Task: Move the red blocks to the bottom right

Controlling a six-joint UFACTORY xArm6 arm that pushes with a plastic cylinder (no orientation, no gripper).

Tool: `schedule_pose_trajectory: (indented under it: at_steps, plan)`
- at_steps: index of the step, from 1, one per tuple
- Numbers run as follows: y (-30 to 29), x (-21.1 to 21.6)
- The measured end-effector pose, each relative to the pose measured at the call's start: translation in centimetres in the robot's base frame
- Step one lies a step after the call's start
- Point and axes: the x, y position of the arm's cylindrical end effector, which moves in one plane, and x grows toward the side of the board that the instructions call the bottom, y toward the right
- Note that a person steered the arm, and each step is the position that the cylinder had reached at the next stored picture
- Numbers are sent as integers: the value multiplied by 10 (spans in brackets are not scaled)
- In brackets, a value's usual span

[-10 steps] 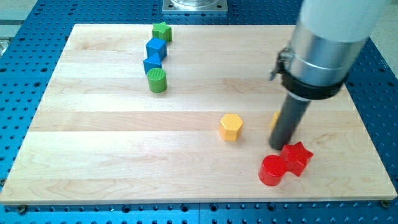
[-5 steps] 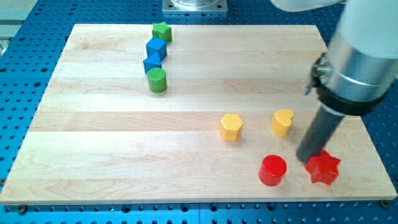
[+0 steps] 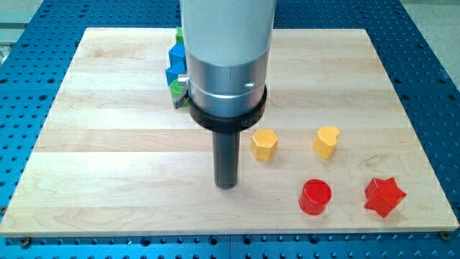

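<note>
The silver cylindrical arm (image 3: 226,65) descends from twelve o'clock, ringed by a black collar, its straight dark rod upright, and my tip (image 3: 226,185) rests slightly toward six o'clock of centre.

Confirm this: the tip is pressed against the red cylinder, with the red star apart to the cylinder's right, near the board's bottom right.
Not quite. In the camera view my tip stands clear of the red cylinder, off to the view's left of it, touching no block. The rest holds: the red star sits apart on the cylinder's right, near the board's bottom right.
</note>
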Motion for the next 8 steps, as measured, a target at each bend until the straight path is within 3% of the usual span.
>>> schedule_pose_trajectory:
  at_steps: [2,3,5,8]
  plan:
    - [98,10]
    - [106,13]
    - [125,55]
    - [131,57]
